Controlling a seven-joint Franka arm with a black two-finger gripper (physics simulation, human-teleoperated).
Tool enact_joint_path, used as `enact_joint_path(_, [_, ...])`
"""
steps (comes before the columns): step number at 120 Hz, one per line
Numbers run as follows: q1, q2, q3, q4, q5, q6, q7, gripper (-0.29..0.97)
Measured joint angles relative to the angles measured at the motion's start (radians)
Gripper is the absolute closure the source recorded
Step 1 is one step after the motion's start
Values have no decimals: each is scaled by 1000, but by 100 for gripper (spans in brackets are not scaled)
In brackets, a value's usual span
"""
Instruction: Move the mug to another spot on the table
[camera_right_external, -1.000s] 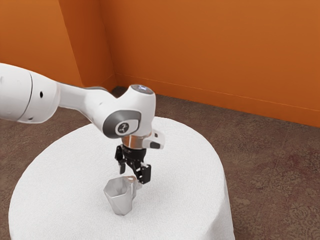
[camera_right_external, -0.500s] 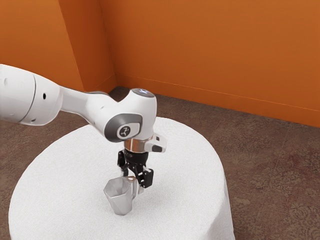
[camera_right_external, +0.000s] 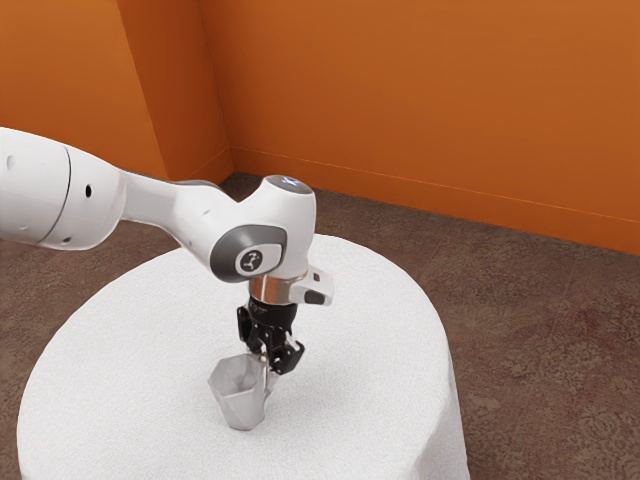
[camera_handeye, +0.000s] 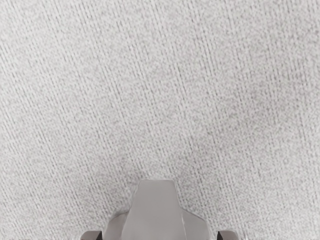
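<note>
A faceted grey mug (camera_right_external: 236, 396) stands upright on the round white-clothed table (camera_right_external: 120, 340), toward its front edge. My black gripper (camera_right_external: 272, 362) hangs straight down over the mug's side on the exterior view's right, its fingers low at the rim. The jaws are closed on the mug's grey protruding part (camera_handeye: 156, 212), which the wrist view has just under the hand. Grey fingertips (camera_handeye: 226, 235) press against that part at either side, with no gap to it.
White cloth (camera_handeye: 160, 100) stretches out beyond the mug with nothing on it. The table's rim (camera_right_external: 440, 380) drops off on the exterior view's right to brown carpet. Orange walls stand behind.
My hand has come down and shifted slightly toward the exterior view's right, bringing the fingers from above the mug to its rim. The mug has stayed where it was.
</note>
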Motion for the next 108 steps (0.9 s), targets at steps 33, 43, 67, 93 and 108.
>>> enact_joint_path(33, [-2,1,-7,44,6,-61,-2,57])
enact_joint_path(43, [-1,1,-7,63,10,-102,-6,58])
enact_joint_path(67, [0,1,-3,98,21,-195,-13,60])
enact_joint_path(93, [6,11,2,128,39,-259,-7,59])
enact_joint_path(108, [7,29,17,154,45,-278,11,59])
